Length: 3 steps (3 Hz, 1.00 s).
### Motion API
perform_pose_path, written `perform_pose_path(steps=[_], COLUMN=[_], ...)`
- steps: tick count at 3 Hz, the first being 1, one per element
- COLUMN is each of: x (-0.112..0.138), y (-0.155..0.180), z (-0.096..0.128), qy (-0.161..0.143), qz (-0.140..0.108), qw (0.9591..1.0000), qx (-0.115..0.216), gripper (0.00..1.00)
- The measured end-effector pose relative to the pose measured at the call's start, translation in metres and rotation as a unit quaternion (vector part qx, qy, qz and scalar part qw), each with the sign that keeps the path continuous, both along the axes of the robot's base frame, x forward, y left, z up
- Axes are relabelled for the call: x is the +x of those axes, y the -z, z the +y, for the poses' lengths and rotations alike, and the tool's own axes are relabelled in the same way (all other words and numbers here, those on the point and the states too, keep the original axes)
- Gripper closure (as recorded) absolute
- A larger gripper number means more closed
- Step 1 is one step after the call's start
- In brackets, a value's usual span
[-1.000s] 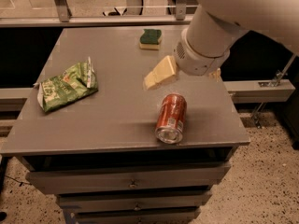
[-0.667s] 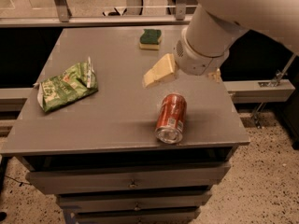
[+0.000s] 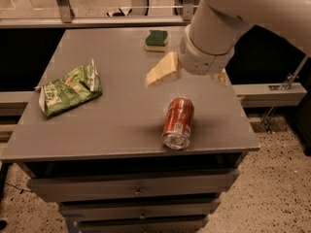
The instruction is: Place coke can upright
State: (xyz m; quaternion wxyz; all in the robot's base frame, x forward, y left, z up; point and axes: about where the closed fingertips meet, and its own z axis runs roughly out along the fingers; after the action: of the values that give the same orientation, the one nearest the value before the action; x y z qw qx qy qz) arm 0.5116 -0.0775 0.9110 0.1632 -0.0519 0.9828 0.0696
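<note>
The coke can (image 3: 178,123) lies on its side on the grey table (image 3: 116,125), near the front right corner. Its silver end faces the front edge and a white label patch faces up. My gripper (image 3: 187,80) hangs above the table just behind the can, apart from it. It is open and empty. One cream finger (image 3: 163,71) shows to the left of the white wrist. The tip of the other finger (image 3: 221,76) shows to the right.
A green crisp bag (image 3: 68,89) lies at the table's left side. A green and yellow sponge (image 3: 156,40) sits at the back middle. Drawers (image 3: 136,191) are under the tabletop. A metal rail (image 3: 97,21) runs behind the table.
</note>
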Motion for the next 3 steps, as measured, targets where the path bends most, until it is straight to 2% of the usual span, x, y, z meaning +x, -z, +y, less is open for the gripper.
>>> perform_pose_path(steps=[1,2,3], x=[0.007,0.008,-0.002], y=[0.001,0.008,0.022], z=[0.011,0.025,0.030], qy=[0.046,0.075,0.096], qz=[0.032,0.065,0.087], qw=[0.9984,0.9950,0.9915], qx=[-0.002,-0.008,-0.006], gripper=[0.00,0.00,0.00])
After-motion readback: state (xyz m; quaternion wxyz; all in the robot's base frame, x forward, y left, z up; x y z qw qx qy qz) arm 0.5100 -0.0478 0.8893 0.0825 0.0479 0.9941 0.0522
